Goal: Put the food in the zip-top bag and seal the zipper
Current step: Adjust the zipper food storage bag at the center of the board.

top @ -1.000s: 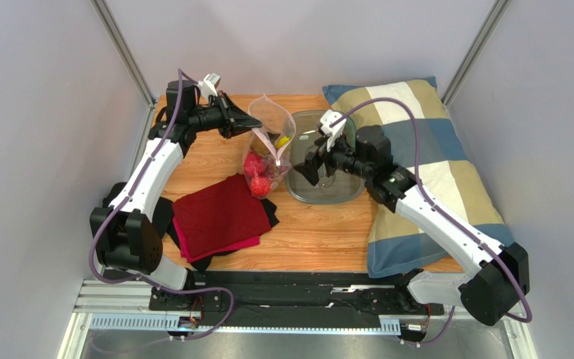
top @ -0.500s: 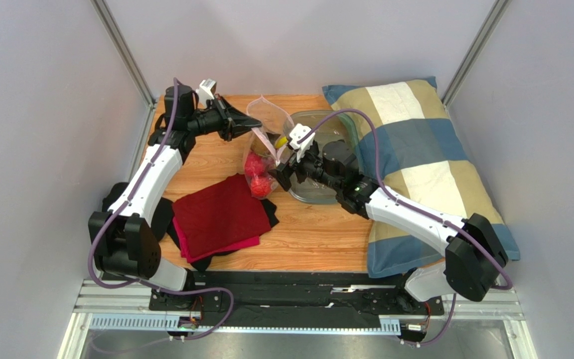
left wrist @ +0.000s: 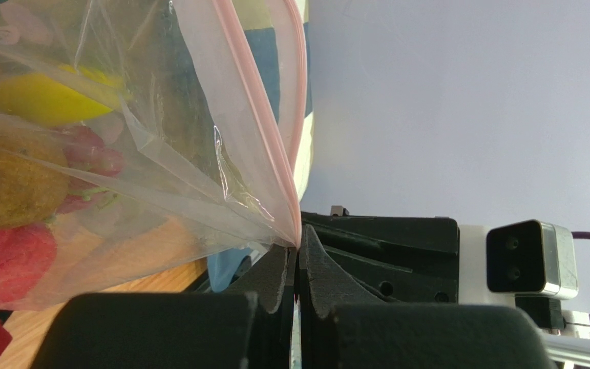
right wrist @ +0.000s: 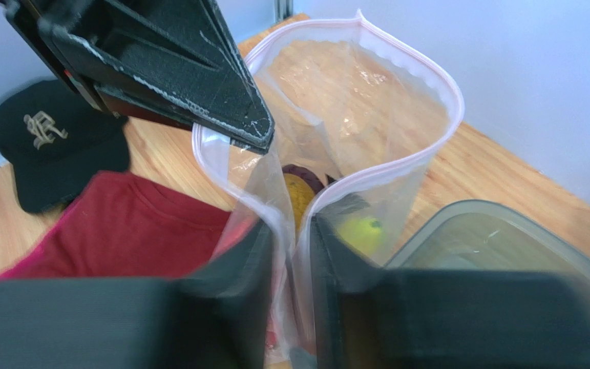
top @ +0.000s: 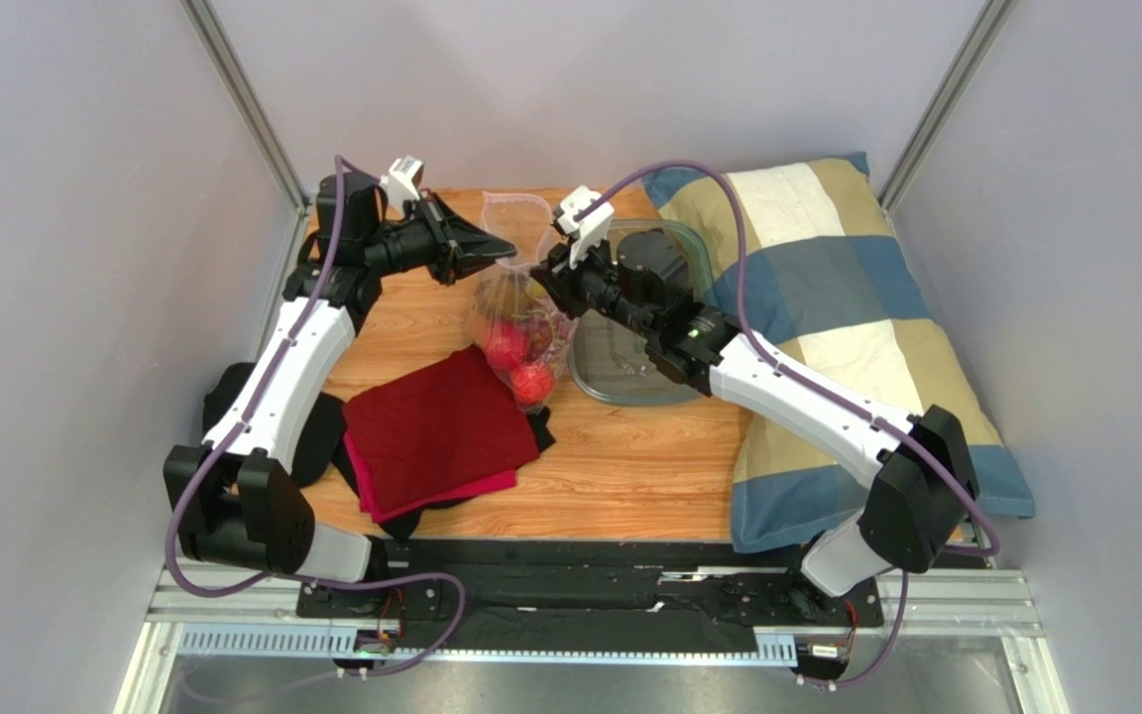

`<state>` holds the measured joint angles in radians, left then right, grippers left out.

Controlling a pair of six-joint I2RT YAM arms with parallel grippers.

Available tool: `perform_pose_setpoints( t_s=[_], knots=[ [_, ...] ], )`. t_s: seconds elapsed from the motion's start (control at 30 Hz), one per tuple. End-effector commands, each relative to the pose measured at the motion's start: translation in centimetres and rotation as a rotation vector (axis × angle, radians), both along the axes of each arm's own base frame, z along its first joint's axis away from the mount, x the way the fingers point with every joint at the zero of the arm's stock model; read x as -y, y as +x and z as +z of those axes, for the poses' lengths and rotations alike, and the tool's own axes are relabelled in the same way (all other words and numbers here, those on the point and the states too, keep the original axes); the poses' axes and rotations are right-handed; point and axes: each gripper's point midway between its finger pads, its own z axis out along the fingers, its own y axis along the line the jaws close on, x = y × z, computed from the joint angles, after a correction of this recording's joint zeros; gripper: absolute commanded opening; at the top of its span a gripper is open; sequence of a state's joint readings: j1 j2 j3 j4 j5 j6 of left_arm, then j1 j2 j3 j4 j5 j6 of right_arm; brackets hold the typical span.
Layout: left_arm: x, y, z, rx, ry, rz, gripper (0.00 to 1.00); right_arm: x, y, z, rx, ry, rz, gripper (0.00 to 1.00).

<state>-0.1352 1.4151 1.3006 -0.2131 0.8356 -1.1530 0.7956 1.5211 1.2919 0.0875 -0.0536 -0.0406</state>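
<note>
Now left claw [left wrist: 298,255] on zip-top bag [right wrist: 386,188], right claw [right wrist: 292,231] seemingly astride.

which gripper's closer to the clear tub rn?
Right. Right gripper pinches the zip-top bag beside the tub, at its left rim; left gripper holds the bag's far edge, beyond it.

- Left wrist view's top and left edges cut off your zip-top bag [left wrist: 190,154].
- Your right end effector [right wrist: 292,238] is blurred; grip on the film cannot be confirmed.
- Red cloth [top: 436,432] hides most of the black cloth [top: 541,432].
</note>
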Motion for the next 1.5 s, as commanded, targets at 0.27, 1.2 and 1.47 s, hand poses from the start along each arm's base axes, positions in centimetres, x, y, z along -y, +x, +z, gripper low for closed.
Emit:
perform_pose_setpoints(
  t_s=[0.27, 1.2, 1.47],
  knots=[
    [-1.6, -3.0, 6.3, 0.403, 0.167, -0.043, 0.65, 0.9, -2.6, 4.3, 0.098, -0.101, 0.201, 0.00],
    [2.4, -14.3, 4.6, 1.604, 0.788, -0.595, 0.98, 3.5, -13.6, 6.6, 0.163, -0.214, 0.648, 0.00],
    [4.7, -13.1, 0.0, 1.452, 0.703, -0.742, 0.79, 4.4, -14.0, 4.4, 0.210, -0.298, 0.661, 0.00]
  ],
)
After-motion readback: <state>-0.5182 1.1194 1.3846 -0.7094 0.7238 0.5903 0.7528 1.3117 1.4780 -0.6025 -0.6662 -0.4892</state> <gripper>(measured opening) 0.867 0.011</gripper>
